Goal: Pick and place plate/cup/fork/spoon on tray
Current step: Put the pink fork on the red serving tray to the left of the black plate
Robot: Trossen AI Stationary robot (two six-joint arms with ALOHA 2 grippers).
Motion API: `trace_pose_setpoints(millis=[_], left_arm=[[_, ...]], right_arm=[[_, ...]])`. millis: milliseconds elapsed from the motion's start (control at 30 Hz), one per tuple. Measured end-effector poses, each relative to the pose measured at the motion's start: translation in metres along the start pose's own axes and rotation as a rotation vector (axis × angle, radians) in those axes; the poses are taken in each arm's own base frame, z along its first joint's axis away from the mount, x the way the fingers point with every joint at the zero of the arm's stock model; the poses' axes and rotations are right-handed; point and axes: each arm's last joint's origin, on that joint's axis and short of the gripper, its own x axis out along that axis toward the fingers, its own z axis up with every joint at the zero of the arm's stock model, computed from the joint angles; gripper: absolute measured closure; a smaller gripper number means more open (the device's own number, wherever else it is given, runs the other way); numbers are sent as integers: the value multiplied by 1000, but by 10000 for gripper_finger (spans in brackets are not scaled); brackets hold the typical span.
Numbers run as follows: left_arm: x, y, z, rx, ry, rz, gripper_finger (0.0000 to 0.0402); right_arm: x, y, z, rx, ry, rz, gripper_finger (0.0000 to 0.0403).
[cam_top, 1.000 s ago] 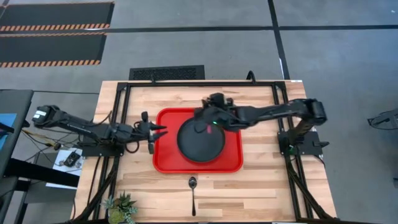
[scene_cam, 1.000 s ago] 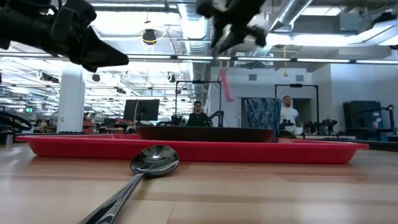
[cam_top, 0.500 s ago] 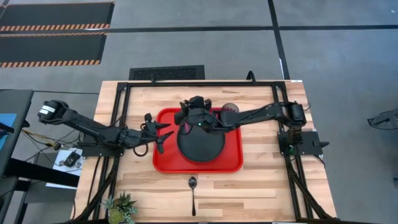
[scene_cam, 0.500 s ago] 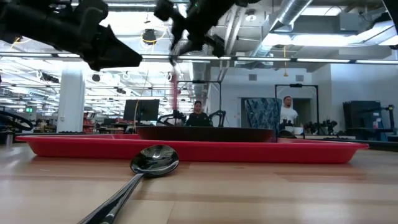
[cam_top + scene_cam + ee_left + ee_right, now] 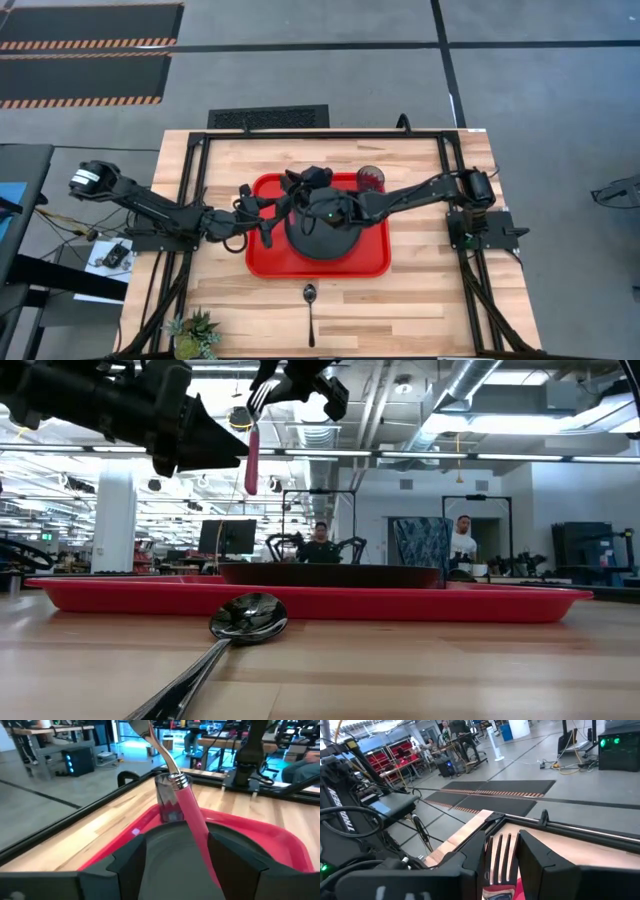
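Note:
The red tray lies mid-table and carries the black plate. The cup stands in the tray's far right corner. The spoon lies on the wood near the front edge. My right gripper reaches from the right over the plate's far left part, shut on the fork. My left gripper is open over the tray's left side. The fork's pink handle hangs between the left fingers. My right gripper pinches the fork's metal head between its two fingers, by the tines, which lie between the fingertips. The pink handle hangs nearly upright below the hold, clear of plate and tray. My left gripper has the handle running close to one finger; I cannot tell whether they touch.
A small potted plant sits at the table's near left corner. Bare wood lies on both sides of the tray and in front of it around the spoon. People and workbenches show in the room beyond the table.
My right gripper has carried the fork toward the table's left, from over the plate's far part to over the plate's left part. The fork's handle still hangs down. My left gripper has moved right, over the tray's left edge, up to the fork.

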Motion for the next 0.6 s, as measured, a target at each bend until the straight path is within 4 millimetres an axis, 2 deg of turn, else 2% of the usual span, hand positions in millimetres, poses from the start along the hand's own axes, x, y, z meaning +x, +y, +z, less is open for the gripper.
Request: trace_pose_setpoints(millis=[133,300,600], left_arm=[[1,-1,0,11,-4,-12,197],[0,-5,6,-29,-45,-114,197],[1,-2,5,-54,-44,-49,200]], right_arm=[[-2,2,0,3,-3,7,305],[-1,1,1,-12,-9,2,305],[-8,9,1,-12,-28,41,305]])
